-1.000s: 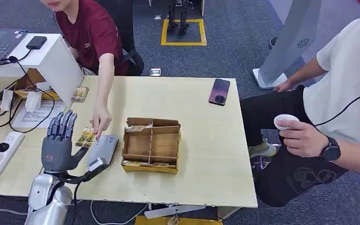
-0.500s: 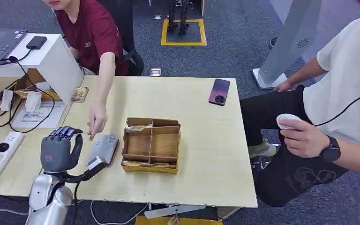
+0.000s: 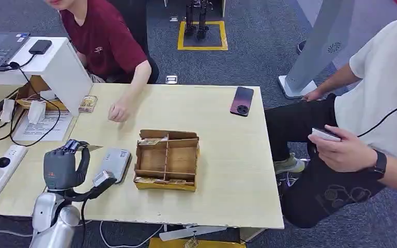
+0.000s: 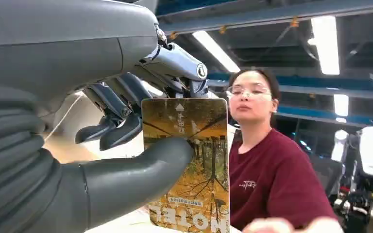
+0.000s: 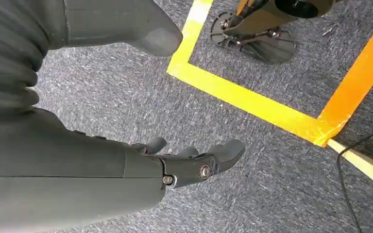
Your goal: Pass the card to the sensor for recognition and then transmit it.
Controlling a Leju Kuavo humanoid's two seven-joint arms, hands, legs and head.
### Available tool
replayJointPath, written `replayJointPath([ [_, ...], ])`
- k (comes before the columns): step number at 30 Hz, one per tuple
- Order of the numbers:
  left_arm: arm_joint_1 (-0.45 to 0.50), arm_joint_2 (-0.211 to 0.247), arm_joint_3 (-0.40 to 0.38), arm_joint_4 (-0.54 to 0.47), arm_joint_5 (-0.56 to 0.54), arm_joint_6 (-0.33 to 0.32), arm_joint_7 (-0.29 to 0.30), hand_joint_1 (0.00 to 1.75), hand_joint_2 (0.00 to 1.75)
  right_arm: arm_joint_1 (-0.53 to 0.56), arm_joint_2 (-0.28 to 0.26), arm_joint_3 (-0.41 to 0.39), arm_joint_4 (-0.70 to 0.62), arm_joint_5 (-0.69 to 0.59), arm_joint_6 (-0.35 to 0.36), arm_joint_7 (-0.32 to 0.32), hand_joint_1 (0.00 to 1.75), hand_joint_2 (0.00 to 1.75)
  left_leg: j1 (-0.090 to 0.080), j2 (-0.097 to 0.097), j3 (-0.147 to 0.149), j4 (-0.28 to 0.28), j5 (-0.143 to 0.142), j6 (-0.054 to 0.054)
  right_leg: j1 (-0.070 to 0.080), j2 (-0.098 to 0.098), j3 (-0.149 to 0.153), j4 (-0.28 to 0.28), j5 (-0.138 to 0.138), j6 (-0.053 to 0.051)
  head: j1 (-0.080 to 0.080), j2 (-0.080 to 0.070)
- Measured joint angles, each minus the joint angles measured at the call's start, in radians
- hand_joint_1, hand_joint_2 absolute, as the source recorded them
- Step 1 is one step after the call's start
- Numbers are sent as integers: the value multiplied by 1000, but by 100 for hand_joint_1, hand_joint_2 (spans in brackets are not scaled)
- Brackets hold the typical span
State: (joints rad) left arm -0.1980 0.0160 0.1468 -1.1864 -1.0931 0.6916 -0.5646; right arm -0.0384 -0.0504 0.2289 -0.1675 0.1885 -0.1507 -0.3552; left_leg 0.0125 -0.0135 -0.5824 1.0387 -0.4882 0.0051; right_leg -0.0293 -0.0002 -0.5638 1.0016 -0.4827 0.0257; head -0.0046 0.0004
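Pulled back, that's the big change: the person in the red shirt has taken the arm off the handover spot, and their hand now rests on the table up nr the far edge, well apart from the robot. A sec ago it was reaching right down to the robot's fingers. So the handover looks done, imo.

Second person, white shirt, on the right, has gone from a small white thing in the hand to a flat device, eyes off the table.

Cardboard tray mid-table hasn't budged, phone at the far right corner neither.

Sensor, the grey box just left of the tray, sits right beside the robot's L hand.

L hand: open and spread a sec ago, now curled in and gripping. Wrist cam shows it clear, thumb pressing the card against the fingers, card upright, "HOTEL" print on it. From above, the card's edge pokes out toward the sensor, near it but not over it yet.

R hand hangs down by the floor, fingers partly curled, holding nothing.

Next, I'd guess: a short swing across to get the card over the sensor.
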Motion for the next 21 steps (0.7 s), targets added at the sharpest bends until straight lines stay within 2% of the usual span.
replayJointPath([
  [3, -1, 15, -41, 12, 119, -6, 26, 175, 175, 0, 0, 0, 0, 0, 0, 0, 0, 175, 0, 0, 0, 0, 0, 0, 0, 0, 0, 0, 0, 0, 0, 0],
  [5, -1, 27, -70, 17, 182, -42, 44, 175, 175, 0, 0, 0, 0, 0, 0, 0, 0, 175, 0, 0, 0, 0, 0, 0, 0, 0, 0, 0, 0, 0, 0, 0],
  [8, -1, 41, -110, 18, 375, -234, 87, 175, 175, 1, 0, -3, 0, -5, 0, 0, 0, 175, 0, 0, 0, 0, 0, 0, 0, 0, 0, 0, 0, 0, 0, 0],
  [12, -7, 56, -144, 18, 549, -421, 140, 175, 175, 4, 0, -16, 0, -12, -1, -3, 0, 175, 0, 0, 0, 0, 0, 0, 0, 0, 0, 0, 0, 0, 0, 0],
  [18, -15, 72, -166, 18, 657, -561, 161, 175, 175, 5, 0, -26, 0, -14, -2, -2, 0, 175, 0, 0, 0, 0, 0, 0, 0, 0, 0, 0, 0, 0, 0, 0],
  [21, -15, 74, -183, 18, 681, -629, 200, 175, 175, 5, 0, -27, 0, -14, -2, -3, 0, 175, 0, 0, 0, 0, 0, 0, 0, 0, 0, 0, 0, 0, 0, 0],
])
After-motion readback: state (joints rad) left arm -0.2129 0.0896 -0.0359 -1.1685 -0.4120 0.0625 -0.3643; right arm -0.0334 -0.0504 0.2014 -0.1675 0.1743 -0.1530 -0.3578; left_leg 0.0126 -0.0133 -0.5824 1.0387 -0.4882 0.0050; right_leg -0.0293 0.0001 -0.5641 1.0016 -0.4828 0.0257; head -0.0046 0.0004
